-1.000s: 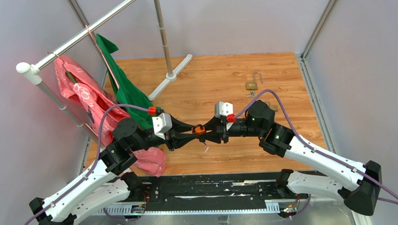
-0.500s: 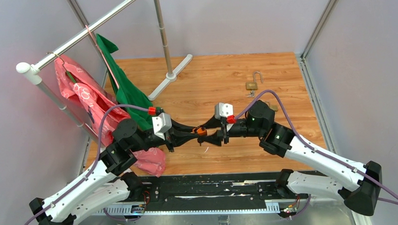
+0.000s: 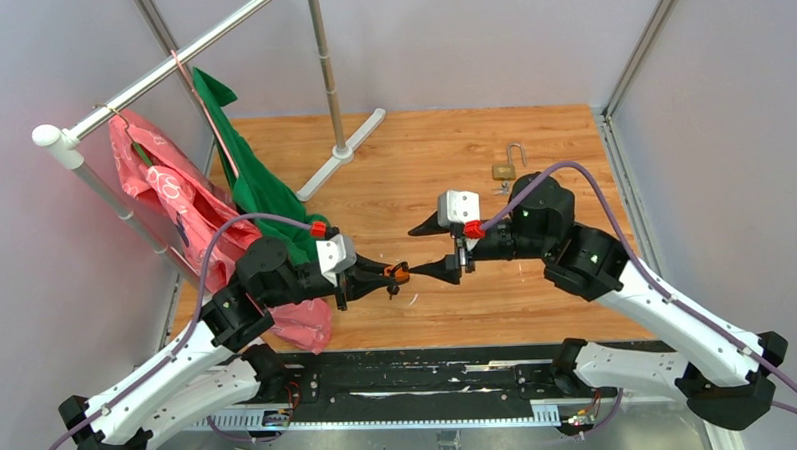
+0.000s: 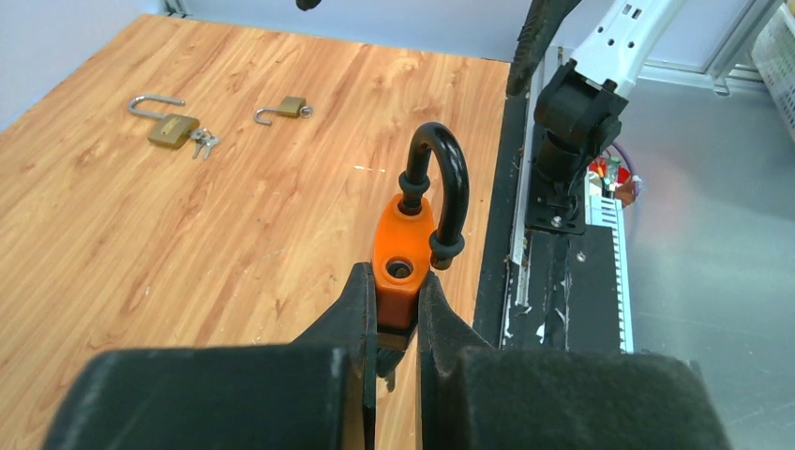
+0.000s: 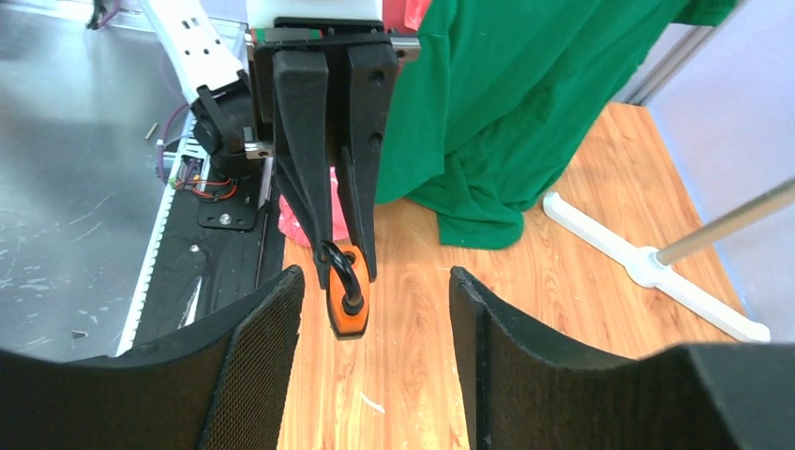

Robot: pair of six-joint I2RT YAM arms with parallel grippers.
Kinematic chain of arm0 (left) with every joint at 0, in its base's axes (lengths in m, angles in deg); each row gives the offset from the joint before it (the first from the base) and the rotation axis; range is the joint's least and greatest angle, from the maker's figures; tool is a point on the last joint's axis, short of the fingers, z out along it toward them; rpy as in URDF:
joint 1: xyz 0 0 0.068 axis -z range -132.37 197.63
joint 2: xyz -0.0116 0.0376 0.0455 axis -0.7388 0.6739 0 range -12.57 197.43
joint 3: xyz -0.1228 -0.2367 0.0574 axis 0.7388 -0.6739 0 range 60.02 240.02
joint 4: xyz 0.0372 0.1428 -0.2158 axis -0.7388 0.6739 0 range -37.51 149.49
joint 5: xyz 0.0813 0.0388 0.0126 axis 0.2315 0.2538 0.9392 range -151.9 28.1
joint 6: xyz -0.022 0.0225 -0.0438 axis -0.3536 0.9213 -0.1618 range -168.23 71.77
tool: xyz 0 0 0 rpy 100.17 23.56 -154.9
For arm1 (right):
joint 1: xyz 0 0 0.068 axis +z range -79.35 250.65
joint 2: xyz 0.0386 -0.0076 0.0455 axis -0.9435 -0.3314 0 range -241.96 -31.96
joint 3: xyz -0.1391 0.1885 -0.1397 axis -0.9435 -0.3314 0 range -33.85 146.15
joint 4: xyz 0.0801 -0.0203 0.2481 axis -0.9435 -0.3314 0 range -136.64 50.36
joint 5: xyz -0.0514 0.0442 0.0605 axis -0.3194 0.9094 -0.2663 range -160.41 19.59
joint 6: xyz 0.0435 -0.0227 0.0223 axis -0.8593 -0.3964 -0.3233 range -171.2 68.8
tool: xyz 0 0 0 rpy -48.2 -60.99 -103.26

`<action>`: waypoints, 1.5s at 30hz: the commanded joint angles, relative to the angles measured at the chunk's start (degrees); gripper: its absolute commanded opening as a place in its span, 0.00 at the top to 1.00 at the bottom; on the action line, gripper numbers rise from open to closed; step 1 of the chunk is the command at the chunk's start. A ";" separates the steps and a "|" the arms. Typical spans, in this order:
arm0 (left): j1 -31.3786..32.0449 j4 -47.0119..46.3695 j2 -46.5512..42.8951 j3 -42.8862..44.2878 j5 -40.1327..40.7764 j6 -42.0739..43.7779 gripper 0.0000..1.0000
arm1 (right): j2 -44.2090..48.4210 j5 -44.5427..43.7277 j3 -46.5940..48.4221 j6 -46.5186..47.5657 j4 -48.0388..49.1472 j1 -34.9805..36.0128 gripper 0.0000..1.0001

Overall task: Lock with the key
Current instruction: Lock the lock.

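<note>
Left gripper point(image 4: 396, 300) clamps the orange padlock point(image 4: 403, 253) by its body, above the table point(image 3: 422, 154), black shackle point(image 4: 450, 178) outward, seemingly offering it up. Right gripper point(image 3: 415, 251) faces it, jaws wide and empty; the keys point(image 4: 203, 141) lie far off beside a brass padlock point(image 4: 172, 129).

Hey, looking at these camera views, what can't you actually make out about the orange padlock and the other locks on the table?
- Orange padlock, lower end: left wrist view, clamped inside the left end effector; too small in the top view.
- Keys beside the larger brass padlock: too small to count in any view.
- Smaller brass padlock: top view, hidden behind the right arm.
</note>
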 commanded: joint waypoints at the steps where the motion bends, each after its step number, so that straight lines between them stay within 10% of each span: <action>1: 0.53 -2.22 -0.80 -0.48 -0.23 1.24 1.00 | -3.09 4.28 3.49 1.23 -5.13 1.02 0.40; 6: 0.53 -1.86 -0.74 -0.33 -0.56 1.47 1.00 | -5.55 5.31 5.13 3.14 -6.74 1.82 0.37; 14: 0.53 -1.87 -0.52 -0.22 -0.86 1.62 1.00 | -7.52 6.01 5.23 2.91 -6.49 2.95 0.97; 19: 0.53 -2.40 -1.18 -1.09 -0.12 0.82 1.00 | -5.63 0.46 3.73 0.60 -2.99 2.96 1.00; 20: 0.46 -2.77 -1.39 -1.57 0.28 0.90 0.96 | -4.83 -1.52 3.28 -0.26 -1.55 2.95 1.00; 22: 0.53 -3.45 -2.04 -2.31 1.57 0.94 0.38 | -3.29 -3.99 2.62 -1.42 0.77 2.91 1.00; 24: 0.47 -3.65 -2.47 -2.49 4.65 0.13 0.24 | -2.41 -4.59 2.89 -2.48 1.50 2.89 1.00; 30: 0.44 -1.96 -2.55 -1.21 5.34 2.98 0.23 | 0.08 -4.11 2.38 -7.31 5.75 2.89 1.00; 35: 0.56 -12.32 -2.93 -3.35 3.04 4.89 0.00 | 1.08 -16.58 0.28 -19.76 14.57 2.95 1.00; 45: 6.12 -20.91 -0.17 -3.39 25.09 18.60 0.00 | -2.25 -38.04 -1.52 -32.63 24.41 4.13 1.00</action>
